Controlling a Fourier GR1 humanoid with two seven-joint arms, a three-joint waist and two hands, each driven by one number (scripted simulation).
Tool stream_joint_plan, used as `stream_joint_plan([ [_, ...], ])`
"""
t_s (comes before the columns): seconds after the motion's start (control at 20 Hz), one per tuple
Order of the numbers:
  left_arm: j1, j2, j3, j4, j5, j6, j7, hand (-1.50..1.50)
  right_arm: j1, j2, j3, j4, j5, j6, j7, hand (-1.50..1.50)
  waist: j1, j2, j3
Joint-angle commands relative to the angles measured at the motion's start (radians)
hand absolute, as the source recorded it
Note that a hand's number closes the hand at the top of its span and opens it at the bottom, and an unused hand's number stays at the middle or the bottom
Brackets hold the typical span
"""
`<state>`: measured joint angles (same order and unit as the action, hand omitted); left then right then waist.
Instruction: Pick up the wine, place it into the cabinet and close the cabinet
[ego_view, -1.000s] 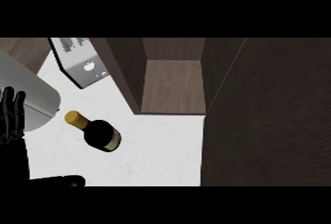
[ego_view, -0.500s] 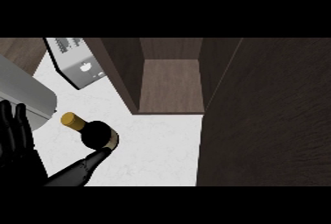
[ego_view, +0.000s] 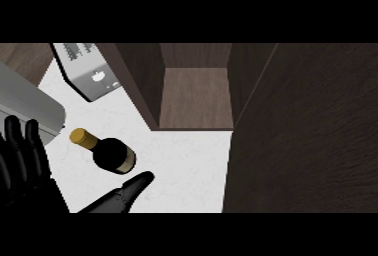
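White marble counter (ego_view: 184, 185) carries the wine (ego_view: 103, 150), which stands just in front of the open cabinet (ego_view: 196, 95), its gold cap towards my left hand (ego_view: 22, 160). That hand is at the left edge with straight, relaxed fingers and holds nothing, and it reaches further right into the view than half a second ago. My right hand (ego_view: 122, 196) has drawn back a little and shifted right; its extended fingers now point at the bottle's base, very near, though they do not touch it.

Cabinet (ego_view: 196, 97) interior open; door (ego_view: 310, 140) blocks right.
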<state>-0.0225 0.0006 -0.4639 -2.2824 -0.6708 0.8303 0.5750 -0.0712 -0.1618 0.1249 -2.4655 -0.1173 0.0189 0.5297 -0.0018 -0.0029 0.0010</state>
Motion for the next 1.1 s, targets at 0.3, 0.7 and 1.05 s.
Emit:
stream_joint_plan([
  [0.3,-0.170,-0.001,0.046,0.022,-0.147,-0.023,0.279,-1.50,-0.149,0.004,0.000,-0.133,0.015,-0.096,0.231,-1.50,-0.004,0.001,-0.001],
  [0.7,-0.152,-0.001,0.079,0.077,-0.102,0.025,0.234,-1.50,-0.279,-0.036,-0.052,-0.193,-0.012,-0.137,0.410,-1.50,-0.006,-0.001,-0.002],
  [1.05,-0.111,-0.001,0.103,0.112,-0.099,0.092,0.174,-1.50,-0.387,-0.060,-0.073,-0.179,-0.008,-0.165,0.521,-1.50,-0.005,-0.002,-0.002],
])
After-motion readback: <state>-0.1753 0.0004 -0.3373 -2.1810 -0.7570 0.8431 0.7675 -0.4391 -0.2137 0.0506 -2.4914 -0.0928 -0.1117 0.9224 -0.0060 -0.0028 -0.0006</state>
